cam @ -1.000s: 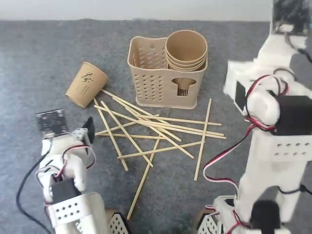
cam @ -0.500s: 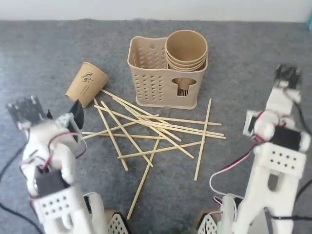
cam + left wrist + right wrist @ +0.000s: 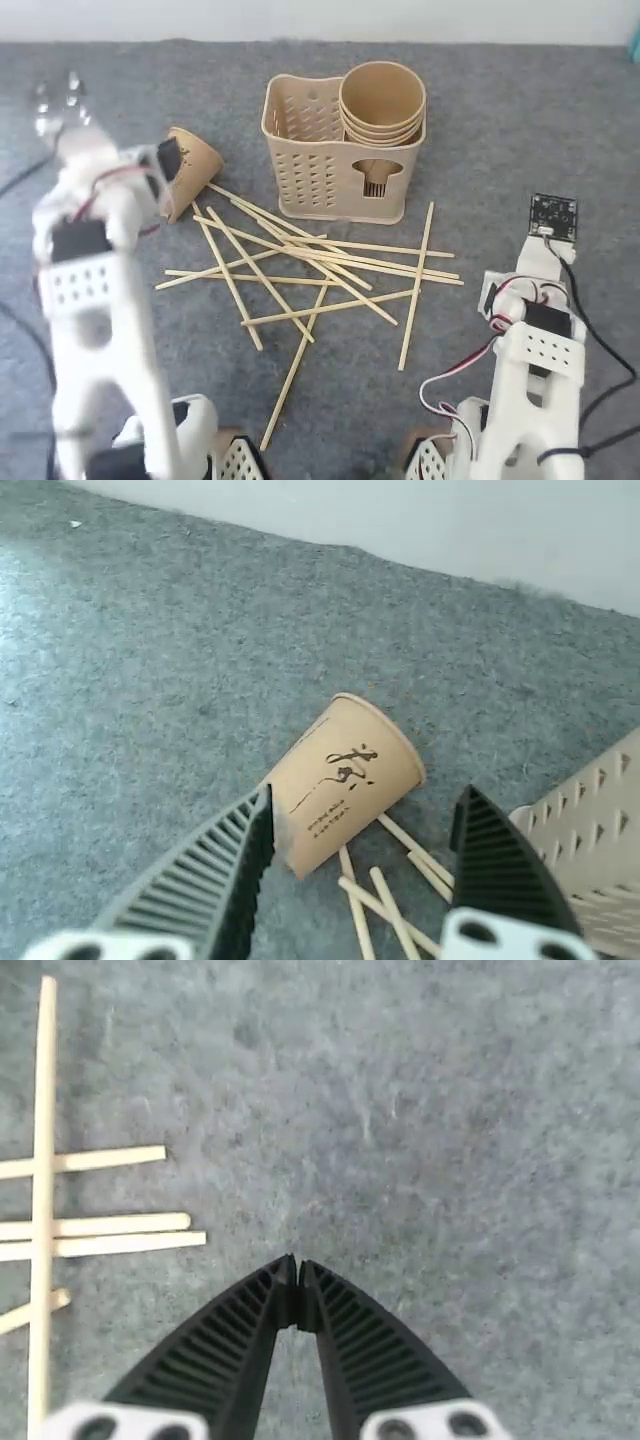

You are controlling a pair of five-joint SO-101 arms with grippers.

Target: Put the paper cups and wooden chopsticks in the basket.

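Note:
A brown printed paper cup [image 3: 195, 165] lies on its side left of the beige basket [image 3: 320, 170]; a stack of paper cups [image 3: 382, 100] stands in the basket's right half. Several wooden chopsticks [image 3: 310, 262] lie crossed on the grey carpet in front of it. My left gripper [image 3: 366, 792] hangs open just above the lying cup [image 3: 340, 780], one finger on each side, not touching. It also shows in the high view [image 3: 165, 168], covering the cup's left part. My right gripper [image 3: 293, 1265] is shut and empty over bare carpet, just right of some chopstick ends [image 3: 120, 1235].
The left arm [image 3: 90, 270] stands tall along the table's left side. The right arm [image 3: 540, 330] is folded low at the front right. A corner of the basket [image 3: 600, 820] sits close to the lying cup. Bare carpet stretches at the far left and right.
The left arm has risen and reached forward, bringing its gripper over the lying cup. The right arm has drawn back from beside the basket and folded down at the front right.

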